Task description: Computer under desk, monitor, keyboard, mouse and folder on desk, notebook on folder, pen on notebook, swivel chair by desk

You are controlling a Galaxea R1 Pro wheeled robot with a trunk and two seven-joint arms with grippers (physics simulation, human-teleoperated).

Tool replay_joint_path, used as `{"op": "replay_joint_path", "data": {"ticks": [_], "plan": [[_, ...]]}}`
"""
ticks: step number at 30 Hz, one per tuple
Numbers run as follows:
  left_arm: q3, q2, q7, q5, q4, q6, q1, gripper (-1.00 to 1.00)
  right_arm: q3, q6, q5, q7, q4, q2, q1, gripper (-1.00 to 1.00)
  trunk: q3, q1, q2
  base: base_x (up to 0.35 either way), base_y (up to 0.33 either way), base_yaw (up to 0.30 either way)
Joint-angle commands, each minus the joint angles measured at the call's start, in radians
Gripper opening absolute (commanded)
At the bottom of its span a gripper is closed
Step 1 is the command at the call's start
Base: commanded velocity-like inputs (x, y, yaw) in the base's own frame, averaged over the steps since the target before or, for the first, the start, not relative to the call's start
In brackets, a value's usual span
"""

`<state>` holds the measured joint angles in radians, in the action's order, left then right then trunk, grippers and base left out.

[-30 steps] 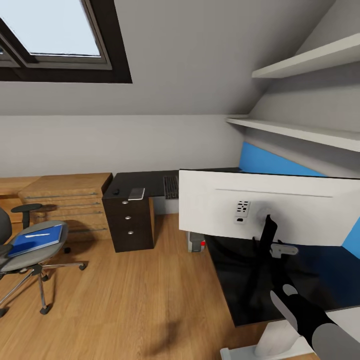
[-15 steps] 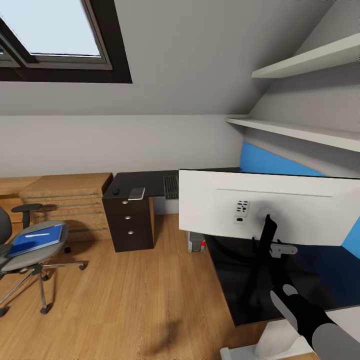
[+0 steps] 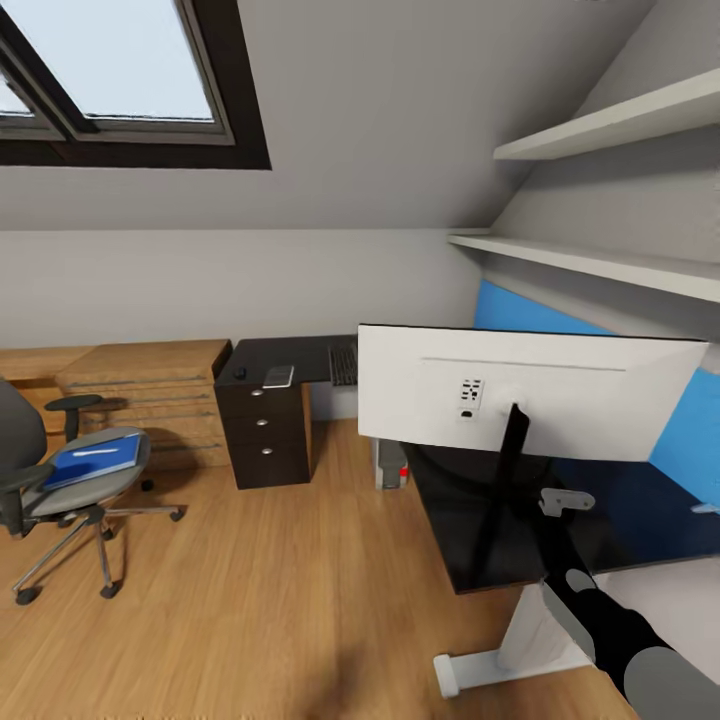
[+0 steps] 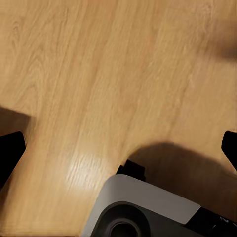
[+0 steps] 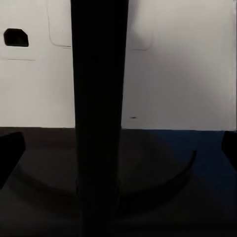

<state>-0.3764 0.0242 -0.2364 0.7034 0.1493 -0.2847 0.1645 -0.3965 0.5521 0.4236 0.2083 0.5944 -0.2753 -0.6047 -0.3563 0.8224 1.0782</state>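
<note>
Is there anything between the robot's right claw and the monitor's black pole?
Nothing visible is in the way. In the right wrist view the monitor stand stands straight ahead, centred between the open right claw fingertips, with bare desk in front of it.

Skylight [image 3: 110, 60] bright in the sloped ceiling, two white wall shelves [image 3: 600, 262] stepping up the right wall, black drawer unit [image 3: 265, 435] with silver knobs, low light-wood shelf units [image 3: 140, 385] beside it, possibly drawers, blue wall panel [image 3: 540, 320] behind.
</note>
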Motion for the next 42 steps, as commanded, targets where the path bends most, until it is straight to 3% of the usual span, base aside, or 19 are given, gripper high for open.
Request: {"op": "replay_joint_path", "data": {"ticks": [1,11,16,17,18,23,31,34,42], "plan": [[-0.009,0.000,-0.006,0.005,0.001,-0.001,0.000,1.00,-0.009,0.003,0.005,0.008,0.000,-0.001,-0.001,1.00,-0.001,-0.001,0.001,-0.336,0.000,0.000],[-0.009,0.000,-0.006,0.005,0.001,-0.001,0.001,1.00,-0.010,0.003,0.007,0.011,0.007,0.000,-0.001,1.00,-0.001,-0.001,0.001,-0.293,0.000,0.000],[-0.009,0.000,-0.007,0.005,0.001,-0.002,0.000,1.00,-0.013,-0.006,0.009,0.015,0.050,0.025,0.002,1.00,-0.001,-0.001,0.001,-0.028,0.000,0.000],[-0.009,0.000,-0.007,0.005,0.001,-0.002,0.001,1.00,-0.013,-0.008,0.008,0.016,0.059,0.039,0.004,1.00,-0.001,-0.001,0.001,-0.010,0.000,0.000],[-0.009,0.000,-0.007,0.005,0.001,-0.002,0.000,1.00,-0.013,-0.021,0.005,0.019,0.070,0.079,0.018,1.00,-0.001,-0.001,0.001,-0.003,0.000,0.000],[-0.009,0.000,-0.007,0.005,0.001,-0.002,0.001,1.00,-0.013,-0.081,-0.020,0.022,0.072,0.163,0.029,1.00,-0.001,-0.001,0.001,-0.001,0.000,0.000],[-0.009,0.000,-0.007,0.005,0.001,-0.002,0.001,1.00,-0.013,-0.179,-0.104,0.021,0.056,0.244,0.032,1.00,-0.001,-0.001,0.001,0.000,0.000,0.000],[-0.009,0.000,-0.007,0.005,0.001,-0.002,0.000,1.00,-0.016,-0.254,-0.123,0.018,-0.017,0.293,0.033,1.00,-0.001,-0.001,0.001,0.000,0.000,0.000],[-0.009,-0.001,-0.007,0.006,0.001,-0.002,0.001,1.00,-0.009,-0.285,-0.120,0.009,-0.061,0.309,0.033,1.00,-0.001,-0.001,0.001,0.000,0.000,0.000]]}}
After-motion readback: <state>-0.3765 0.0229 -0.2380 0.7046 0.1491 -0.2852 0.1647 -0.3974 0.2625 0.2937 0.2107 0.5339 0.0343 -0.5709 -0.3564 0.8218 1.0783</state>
